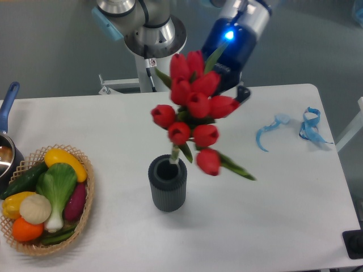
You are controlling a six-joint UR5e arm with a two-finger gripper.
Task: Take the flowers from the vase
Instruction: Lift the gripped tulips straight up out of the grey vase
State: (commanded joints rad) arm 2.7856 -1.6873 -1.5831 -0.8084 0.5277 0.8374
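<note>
White table [272, 215] carries the ribbed dark grey vase [168, 185]; red tulip flowers [195, 107], clenched by the pincer [229, 85], tilt up-right, stem tips at its mouth.

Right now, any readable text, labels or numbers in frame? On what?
No text reads.
Small sticker on the robot base column: too blurred to read.
No print visible on the vase, the flowers, the wicker basket or the blue strips.
</note>
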